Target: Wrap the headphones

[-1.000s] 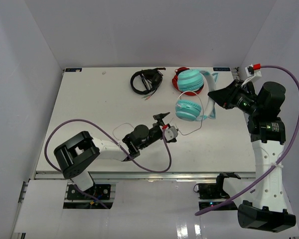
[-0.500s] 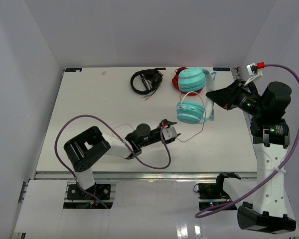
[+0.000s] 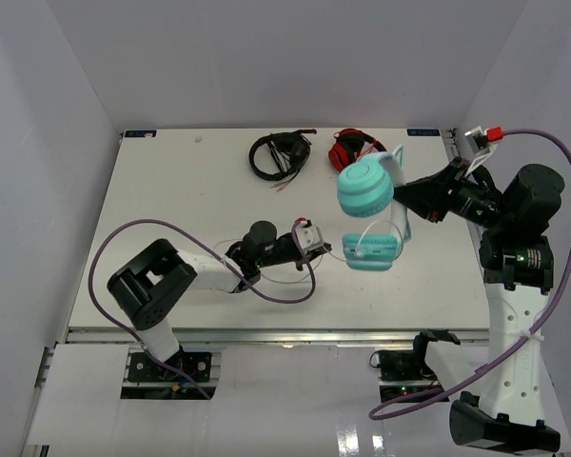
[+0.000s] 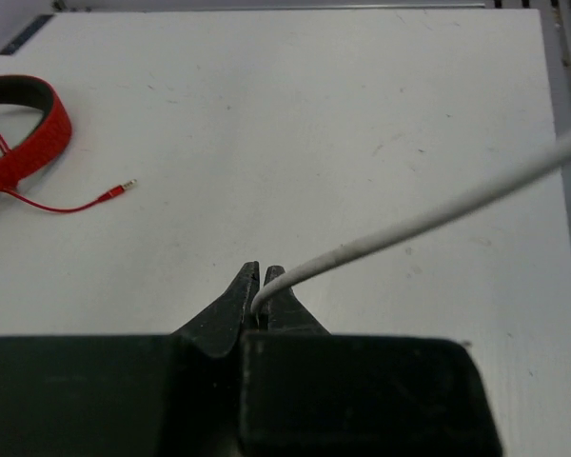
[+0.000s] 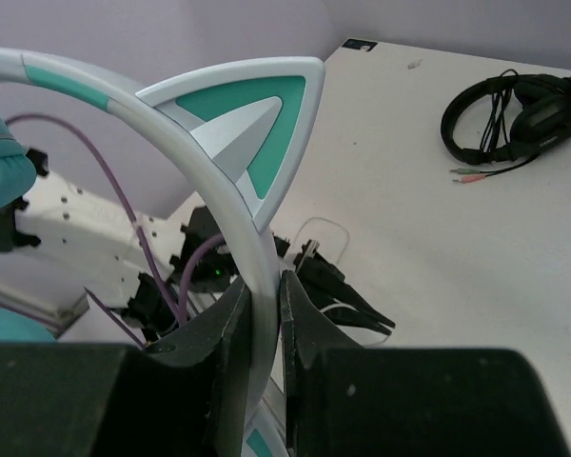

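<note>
The turquoise headphones (image 3: 365,188) hang in the air over the table's right middle, one ear cup above the other. My right gripper (image 3: 406,195) is shut on their white headband (image 5: 224,186), just below a cat-ear point (image 5: 252,114). The thin white cable (image 4: 438,214) runs up and to the right from my left gripper (image 4: 260,284), which is shut on it partway along. In the top view the left gripper (image 3: 316,242) lies low over the table, left of the lower ear cup (image 3: 374,253).
Black headphones (image 3: 278,154) with a loose cable lie at the back middle. Red headphones (image 3: 352,148) lie beside them, behind the raised pair; their band (image 4: 24,133) and red plug lead (image 4: 114,190) show in the left wrist view. The left arm's purple hose (image 3: 266,290) loops over the near table.
The left gripper has shut on the white cable and sunk slightly. The right arm has lifted the headphones a little higher and carried them a little nearer.
</note>
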